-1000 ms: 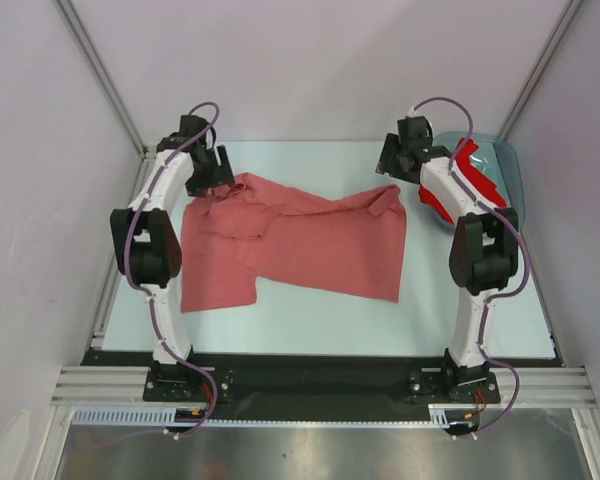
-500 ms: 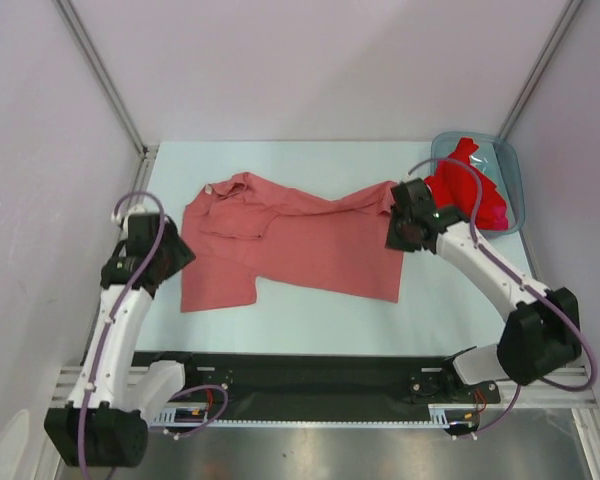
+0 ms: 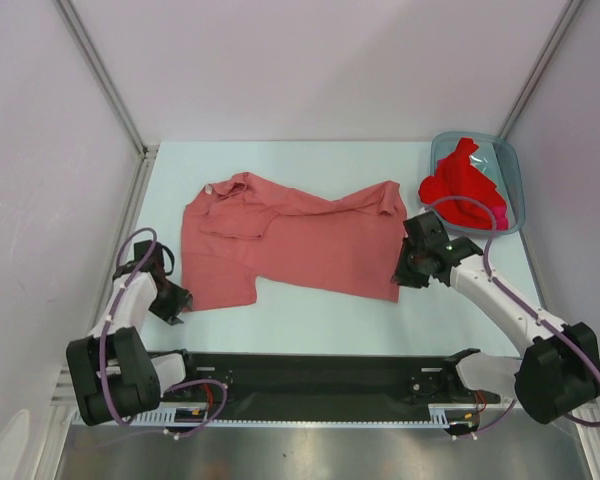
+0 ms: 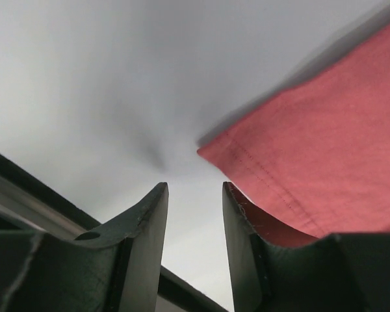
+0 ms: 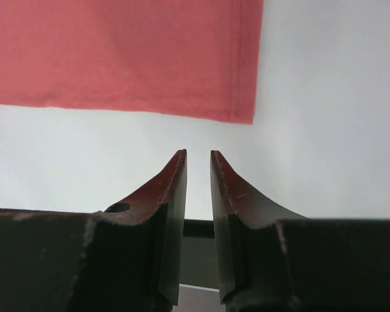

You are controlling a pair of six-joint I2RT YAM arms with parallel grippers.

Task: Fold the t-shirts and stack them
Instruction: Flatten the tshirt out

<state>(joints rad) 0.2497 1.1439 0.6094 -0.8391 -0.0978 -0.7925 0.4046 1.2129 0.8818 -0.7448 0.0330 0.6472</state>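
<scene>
1. Left tool [image 3: 171, 300]: low over the desk [image 3: 310, 312] at the near left, fingers parted and empty. In the wrist view the near-left hem corner of the salmon t-shirt [image 4: 312, 149] lies just ahead of the gap between the two fingertips.
2. Right tool [image 3: 404, 274]: fingers narrowly parted, nothing grasped. The near-right hem corner is seen just ahead of the tips [image 5: 198, 153].
3. Salmon t-shirt: spread on the desk between the tools, rumpled toward the collar. A grasp of both near corners is judged to be the step in hand. Each corner should be centred between the fingers, both cloth layers taken, and the hem lifted evenly.
4. Red t-shirts [image 3: 465, 187]: heaped in the bin [image 3: 516, 190] at the far right, not yet folded.
</scene>
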